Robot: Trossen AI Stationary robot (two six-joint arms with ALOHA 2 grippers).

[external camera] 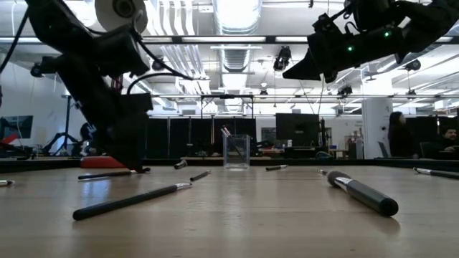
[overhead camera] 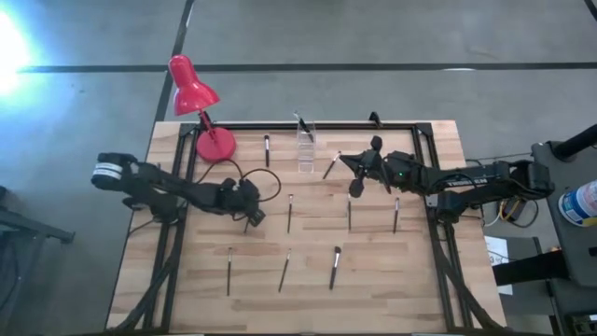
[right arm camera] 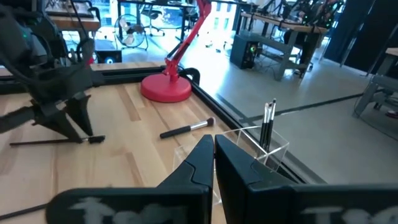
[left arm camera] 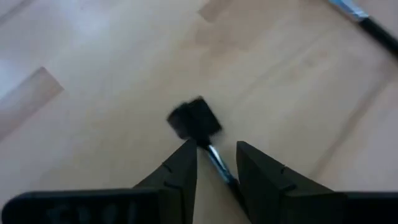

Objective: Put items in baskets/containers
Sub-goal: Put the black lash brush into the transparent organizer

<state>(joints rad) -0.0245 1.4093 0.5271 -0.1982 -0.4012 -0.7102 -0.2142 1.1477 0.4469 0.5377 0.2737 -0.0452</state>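
Several thin dark brushes lie flat on the wooden table (overhead camera: 308, 252). A clear square container (overhead camera: 306, 149) stands at the far middle with two brushes (right arm camera: 268, 121) upright in it. My left gripper (left arm camera: 214, 146) is open and points down at a slant. Its fingers stand on either side of one lying brush (left arm camera: 211, 155), just behind its bristle head (left arm camera: 194, 118). I cannot tell whether they touch it. My right gripper (right arm camera: 212, 140) is shut with nothing in it. It hangs above the table, just right of the container (right arm camera: 261, 149).
A red desk lamp (overhead camera: 194, 89) stands on its round base (overhead camera: 215, 144) at the far left, and my left arm's black cord (overhead camera: 264, 179) loops beside my left gripper. Black frame rails (overhead camera: 317, 126) run along the table's far and side edges. One loose brush (overhead camera: 331, 166) lies close to the container.
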